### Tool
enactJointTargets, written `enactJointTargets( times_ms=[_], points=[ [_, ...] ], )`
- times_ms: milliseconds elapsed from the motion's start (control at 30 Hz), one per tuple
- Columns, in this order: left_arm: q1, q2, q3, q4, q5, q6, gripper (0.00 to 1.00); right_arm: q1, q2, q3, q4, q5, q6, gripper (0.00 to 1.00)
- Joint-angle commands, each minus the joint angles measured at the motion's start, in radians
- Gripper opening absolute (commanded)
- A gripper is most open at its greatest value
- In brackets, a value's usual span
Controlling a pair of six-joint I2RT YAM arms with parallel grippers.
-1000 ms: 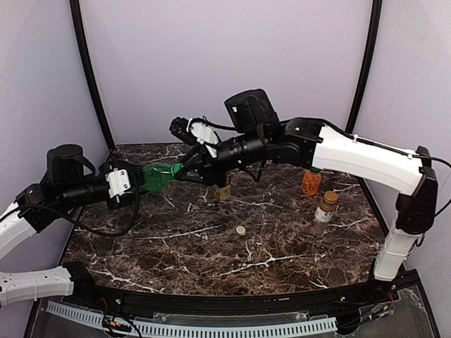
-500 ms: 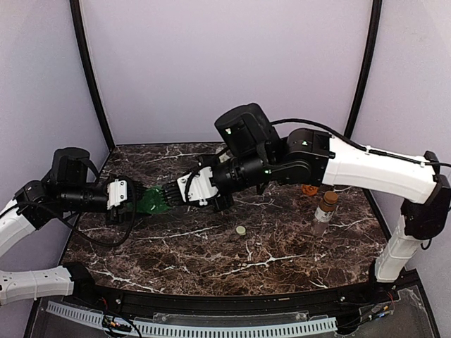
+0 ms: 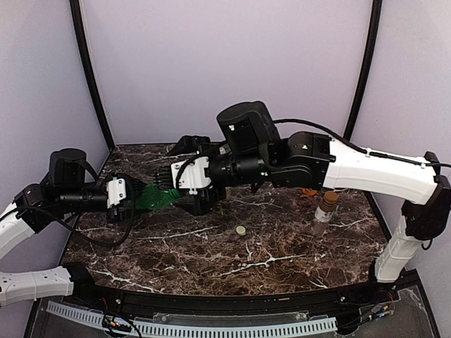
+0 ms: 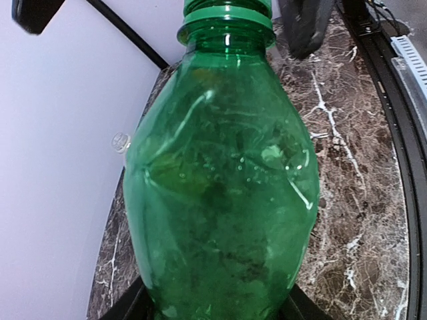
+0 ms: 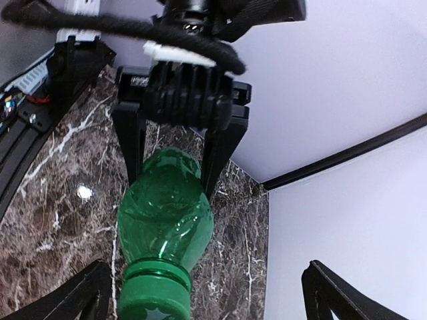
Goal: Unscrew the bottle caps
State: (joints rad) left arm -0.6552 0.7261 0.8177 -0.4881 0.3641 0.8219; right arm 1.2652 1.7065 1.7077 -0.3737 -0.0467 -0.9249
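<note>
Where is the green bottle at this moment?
In the top view, the green bottle is left of centre, held sideways by the left pincer, its cap pointing at the open right pincer.

- Bottles: we count four in the top view, namely one green bottle, one clear bottle, one orange bottle and one yellow bottle, the last two mostly hidden behind an arm.
- Loose caps: we count one cap.
- Arms: we count two, the left arm and the right arm.

Even bright light, sharp frames — glossy glare
</note>
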Motion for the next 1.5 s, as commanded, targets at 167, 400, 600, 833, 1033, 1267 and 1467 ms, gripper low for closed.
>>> enactJointTargets(
  times_ms=[167,400,600,833,1033,1267,1467],
  points=[
    [-0.004,-0.005,-0.081,0.365,-0.381,0.001,0.01,-0.079,-0.039,0.082,0.139,-0.026,0.867,0.99],
    [-0.007,0.007,-0.114,0.482,-0.526,0.108,0.01,-0.202,0.028,0.098,0.107,-0.186,1.4,0.84],
    [-0.013,0.008,-0.124,0.518,-0.527,0.132,0.01,-0.214,0.095,0.177,0.085,-0.241,1.434,0.81],
    [-0.014,0.012,-0.127,0.522,-0.526,0.144,0.01,-0.214,0.141,0.22,0.081,-0.292,1.432,0.62],
    [-0.015,0.013,-0.132,0.526,-0.521,0.149,0.01,-0.219,0.153,0.223,0.08,-0.301,1.43,0.45],
    [-0.014,0.015,-0.132,0.534,-0.53,0.155,0.01,-0.222,0.168,0.228,0.056,-0.304,1.437,0.47],
    [-0.015,0.014,-0.134,0.537,-0.529,0.155,0.01,-0.222,0.161,0.221,0.046,-0.3,1.433,0.39]
  ],
)
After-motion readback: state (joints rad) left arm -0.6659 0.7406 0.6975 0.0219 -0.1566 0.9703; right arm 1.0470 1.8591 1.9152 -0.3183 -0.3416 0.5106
